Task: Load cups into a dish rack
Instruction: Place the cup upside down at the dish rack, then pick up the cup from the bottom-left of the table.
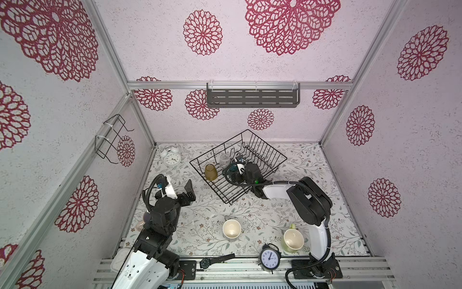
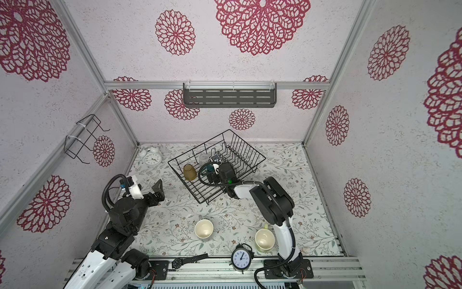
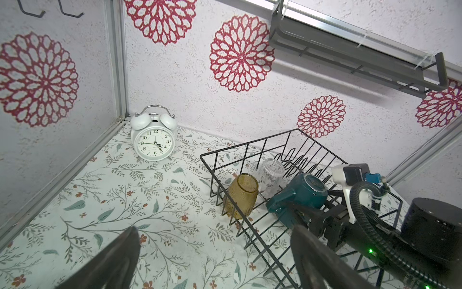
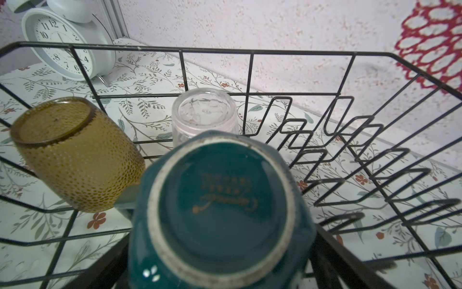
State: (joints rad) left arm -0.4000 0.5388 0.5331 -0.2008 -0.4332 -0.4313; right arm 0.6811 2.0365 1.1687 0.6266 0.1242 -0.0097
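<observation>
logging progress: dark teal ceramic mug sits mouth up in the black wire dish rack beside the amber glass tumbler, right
Not mouth up: the dark teal ceramic mug sits base up in the black wire dish rack beside the amber glass tumbler. The right wrist view shows its stamped underside.

L arm (image 1: pixel 162 217) is seen folded at lower left, L pincer (image 1: pixel 189 192) spread wide. R arm (image 1: pixel 310 200) is seen stretched to centre; R pincer (image 4: pixel 225 235) grip can't be told.
</observation>
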